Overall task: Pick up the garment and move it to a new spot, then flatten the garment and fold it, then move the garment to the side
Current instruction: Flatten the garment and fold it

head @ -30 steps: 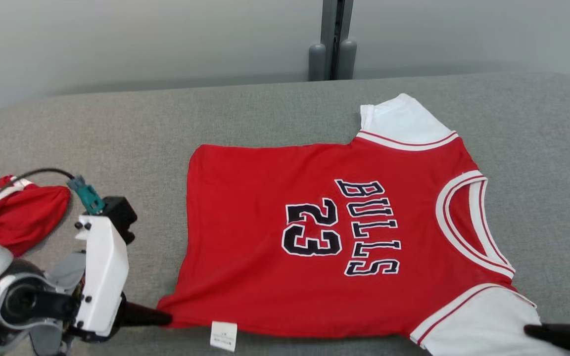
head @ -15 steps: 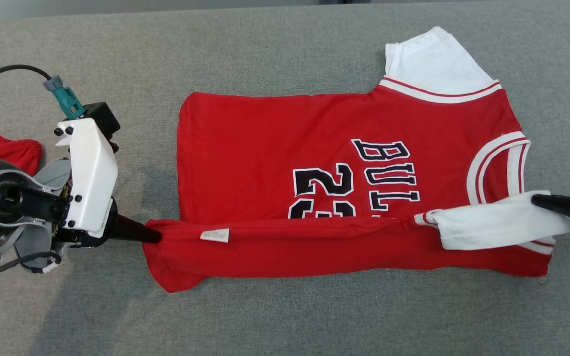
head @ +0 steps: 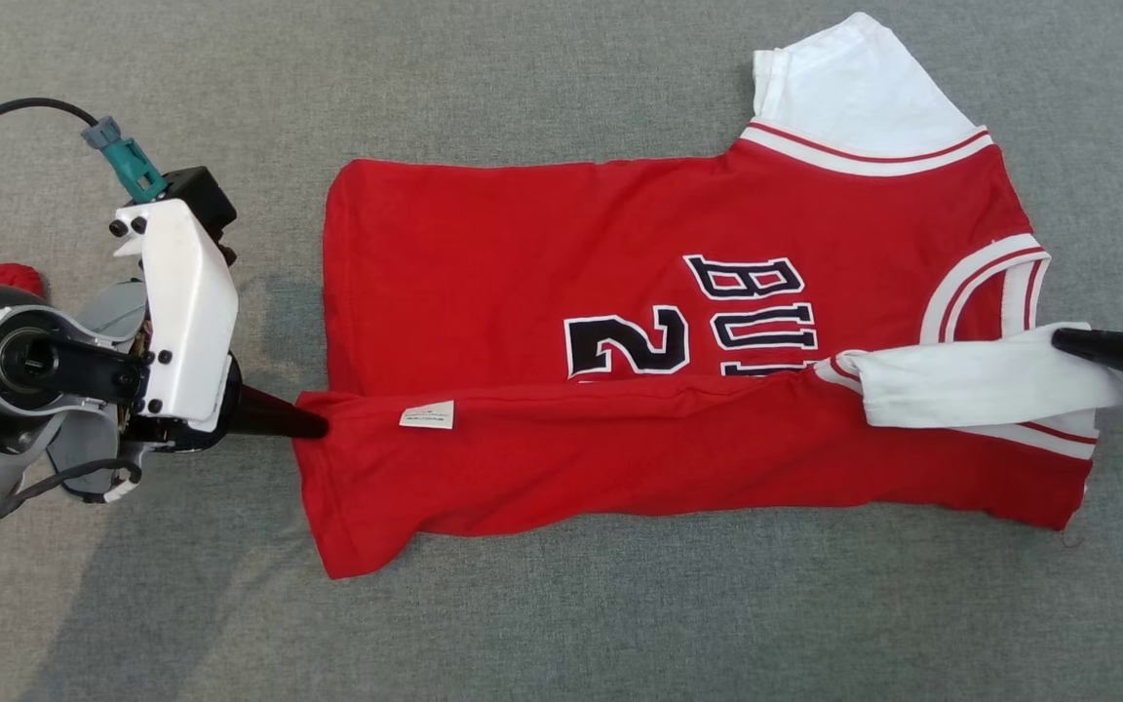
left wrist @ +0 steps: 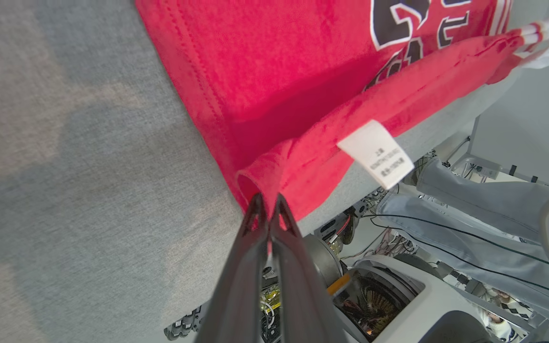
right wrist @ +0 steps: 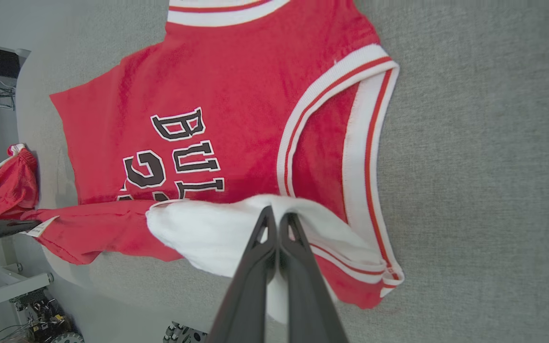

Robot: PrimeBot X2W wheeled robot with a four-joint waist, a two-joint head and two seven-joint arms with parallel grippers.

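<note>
On the grey fabric-covered table [head: 561,614], the red-and-white basketball jersey [head: 522,253] has its near edge raised and folded inward. The left gripper [head: 321,427] is clenched on the hem corner, and the right gripper [head: 1061,340] is clamped on the white sleeve [head: 961,390]. Farther back, the jersey lies flat.

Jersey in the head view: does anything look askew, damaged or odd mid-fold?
Nothing damaged. The jersey fold is not skewed: by the left claw the flap corner is held roughly in line with the hem. The care label is turned outward. The right claw pinches the white sleeve.
</note>
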